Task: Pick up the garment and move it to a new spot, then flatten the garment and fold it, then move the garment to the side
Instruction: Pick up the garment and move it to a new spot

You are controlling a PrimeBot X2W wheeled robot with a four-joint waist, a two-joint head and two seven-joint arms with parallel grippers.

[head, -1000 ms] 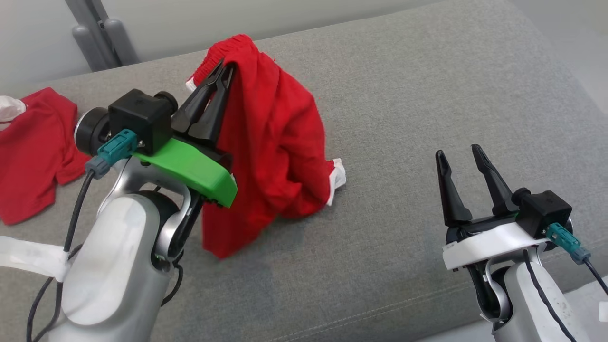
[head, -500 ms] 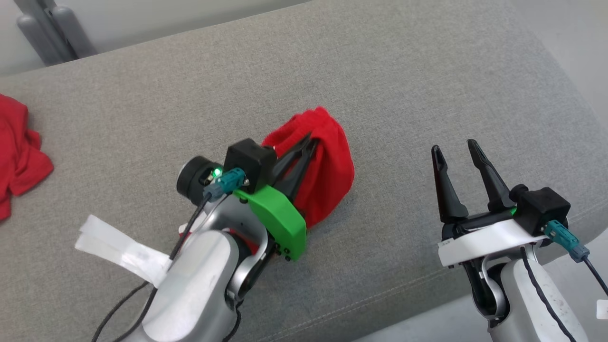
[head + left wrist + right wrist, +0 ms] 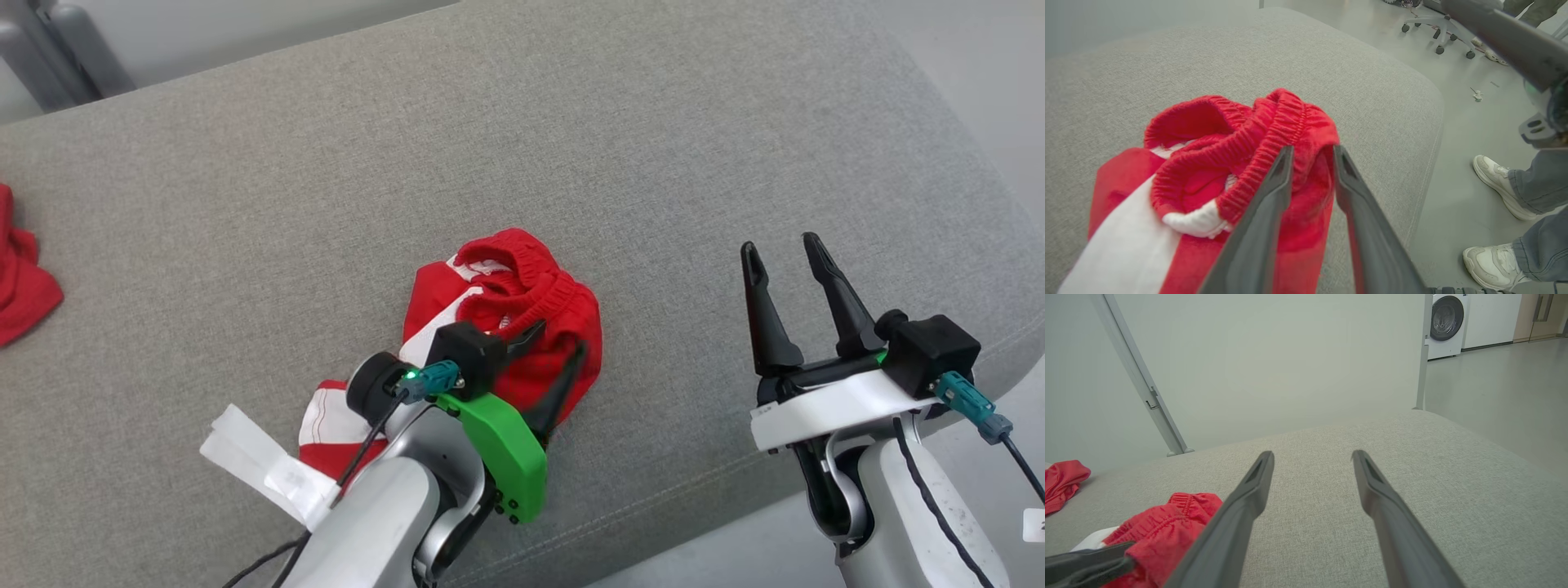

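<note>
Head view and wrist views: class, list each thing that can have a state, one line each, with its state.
red shorts: crumpled heap on the grey cushion, not flattened or folded.
left gripper: open, fingers parted over the shorts.
right gripper: open, empty, above the cushion.
other red garment: crumpled, at the cushion's far left.
washing machine door: shut.

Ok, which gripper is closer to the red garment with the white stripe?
Left. The left gripper is right over the crumpled red garment, jaws parted. The right gripper stands open off to the garment's right, well apart from it.
</note>
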